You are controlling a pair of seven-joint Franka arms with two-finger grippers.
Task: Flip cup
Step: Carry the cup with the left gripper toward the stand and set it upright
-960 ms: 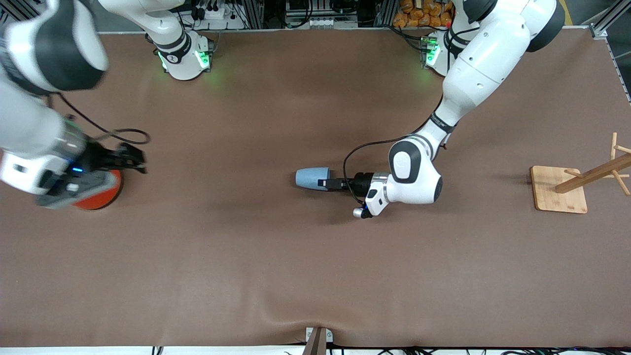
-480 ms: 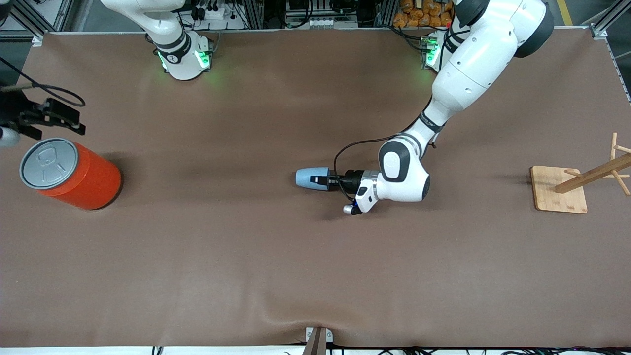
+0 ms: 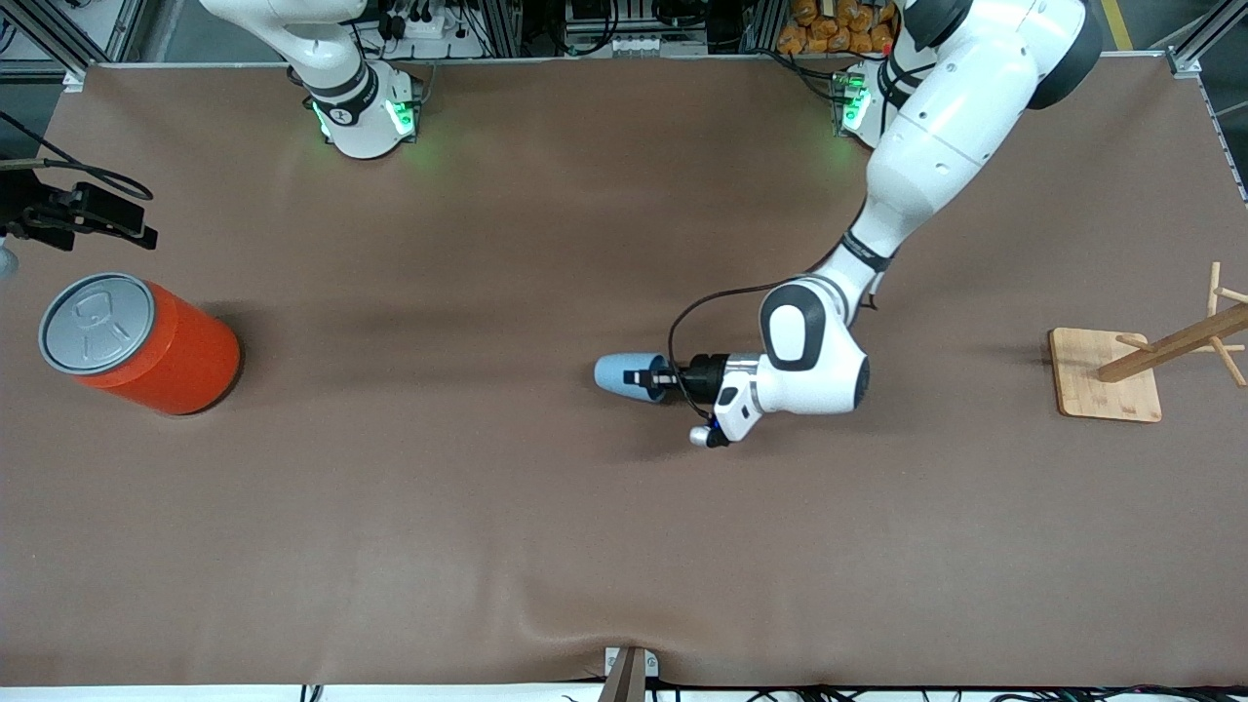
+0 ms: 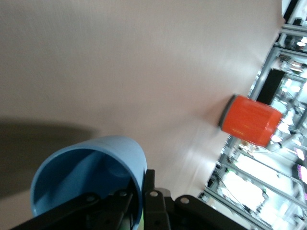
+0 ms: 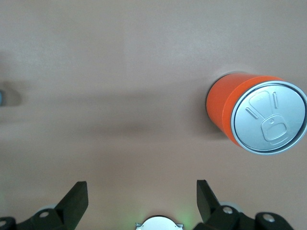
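The light blue cup (image 3: pixel 614 373) is held on its side just above the middle of the table, its darker blue inside (image 4: pixel 81 177) facing the left wrist. My left gripper (image 3: pixel 647 378) is shut on the cup's rim, with one finger (image 4: pixel 108 203) inside the mouth and the other finger (image 4: pixel 150 184) outside the wall. My right gripper (image 3: pixel 107 222) waits at the right arm's end of the table, beside the orange can. It is open, its fingers (image 5: pixel 76 199) wide apart with only bare table between them.
A large orange can (image 3: pixel 146 346) with a grey pull-tab lid (image 5: pixel 268 117) stands upright at the right arm's end. A wooden rack on a square base (image 3: pixel 1092 380) stands at the left arm's end. Brown cloth covers the table (image 3: pixel 487 507).
The left gripper has shut on the cup's rim and shifted the cup slightly. The right gripper has drawn away from over the orange can toward the table's edge.
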